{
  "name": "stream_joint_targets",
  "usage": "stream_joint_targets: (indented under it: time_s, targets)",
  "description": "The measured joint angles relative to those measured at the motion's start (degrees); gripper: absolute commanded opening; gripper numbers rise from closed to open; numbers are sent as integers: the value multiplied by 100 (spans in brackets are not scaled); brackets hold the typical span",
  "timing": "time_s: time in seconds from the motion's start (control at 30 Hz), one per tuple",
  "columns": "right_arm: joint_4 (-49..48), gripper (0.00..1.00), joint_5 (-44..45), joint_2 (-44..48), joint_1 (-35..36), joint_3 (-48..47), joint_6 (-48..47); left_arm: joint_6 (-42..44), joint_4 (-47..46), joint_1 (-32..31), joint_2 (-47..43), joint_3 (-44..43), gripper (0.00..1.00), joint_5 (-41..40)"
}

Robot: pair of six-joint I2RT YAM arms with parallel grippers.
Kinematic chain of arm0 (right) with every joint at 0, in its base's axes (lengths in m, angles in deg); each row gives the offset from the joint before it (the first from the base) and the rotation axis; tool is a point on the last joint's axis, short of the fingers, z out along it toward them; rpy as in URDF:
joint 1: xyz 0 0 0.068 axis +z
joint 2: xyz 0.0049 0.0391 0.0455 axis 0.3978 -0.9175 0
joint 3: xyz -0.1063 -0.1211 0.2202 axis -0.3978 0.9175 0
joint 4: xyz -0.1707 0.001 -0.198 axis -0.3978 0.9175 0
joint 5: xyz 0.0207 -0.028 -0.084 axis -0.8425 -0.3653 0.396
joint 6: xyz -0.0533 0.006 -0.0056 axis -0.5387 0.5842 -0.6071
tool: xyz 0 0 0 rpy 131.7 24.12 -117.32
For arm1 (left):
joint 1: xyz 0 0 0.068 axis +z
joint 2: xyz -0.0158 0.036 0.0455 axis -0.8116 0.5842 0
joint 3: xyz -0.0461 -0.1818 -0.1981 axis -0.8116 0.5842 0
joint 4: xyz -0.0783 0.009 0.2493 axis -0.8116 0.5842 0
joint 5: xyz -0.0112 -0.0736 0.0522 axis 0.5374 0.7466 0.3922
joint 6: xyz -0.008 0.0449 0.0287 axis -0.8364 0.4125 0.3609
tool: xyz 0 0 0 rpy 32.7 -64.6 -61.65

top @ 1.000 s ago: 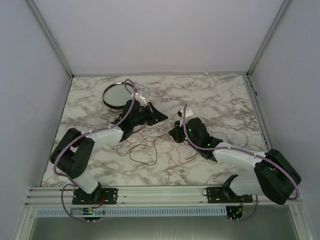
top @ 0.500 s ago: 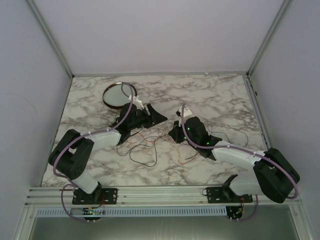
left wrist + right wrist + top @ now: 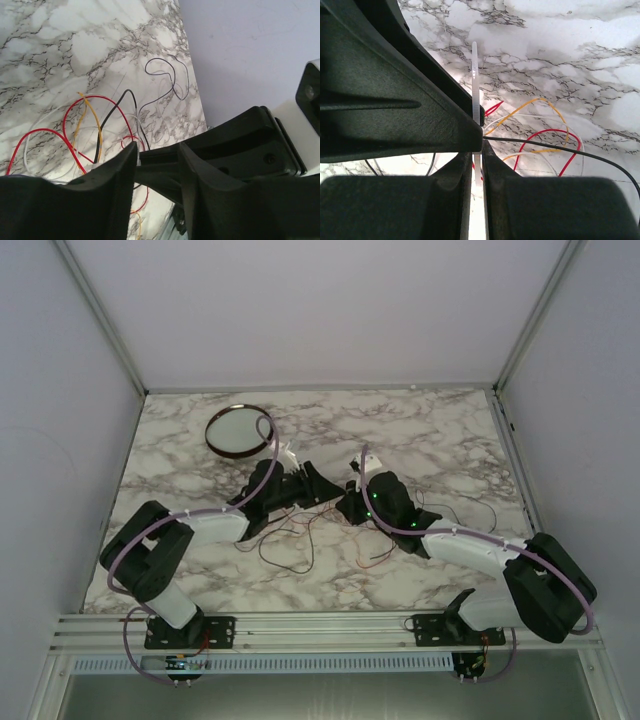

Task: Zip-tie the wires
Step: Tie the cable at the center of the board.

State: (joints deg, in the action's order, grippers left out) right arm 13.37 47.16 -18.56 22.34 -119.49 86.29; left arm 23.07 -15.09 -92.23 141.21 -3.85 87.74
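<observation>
The wires (image 3: 300,538) were hair-thin, light and limp; a single strand would be likely to slip from a grip, so the tangle was judged best gathered where the red and black loops crossed. They lay loose on the tabletop (image 3: 450,440), midway between its left and right edges and toward the near edge. The right gripper (image 3: 476,162) was clamped on a white zip tie (image 3: 475,75), just above the loops. The left gripper (image 3: 157,147) stood with jaws apart, holding nothing, close beside it over the tangle's far side
</observation>
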Motion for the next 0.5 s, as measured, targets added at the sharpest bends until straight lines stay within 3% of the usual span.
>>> stream_joint_targets:
  time_s: [0.27,0.5]
  targets:
    - [31,2,7,0,-7,0,2,-50,-28,-114,175,0,0,-177]
    - [46,1,15,0,-22,0,9,72,136,-101,199,-79,0,-243]
